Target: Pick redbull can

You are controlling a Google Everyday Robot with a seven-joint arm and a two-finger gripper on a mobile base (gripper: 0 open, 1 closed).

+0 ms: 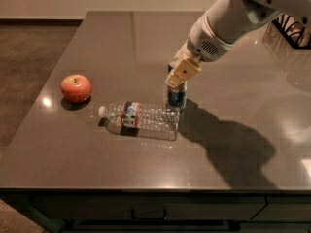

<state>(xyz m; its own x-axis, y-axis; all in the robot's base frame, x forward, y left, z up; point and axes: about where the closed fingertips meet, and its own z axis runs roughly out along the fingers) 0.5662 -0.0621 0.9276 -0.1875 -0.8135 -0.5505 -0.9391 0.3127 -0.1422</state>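
Observation:
The redbull can stands upright on the dark table, just behind the cap-less end of the lying water bottle. Only its blue and silver lower half shows. My gripper has come in from the upper right and sits over the can's top, covering it. The white arm reaches in from the top right corner.
A clear plastic water bottle lies on its side right in front of the can, almost touching it. A red apple sits at the left. A dark wire object stands at the far right. The table's front edge runs along the bottom.

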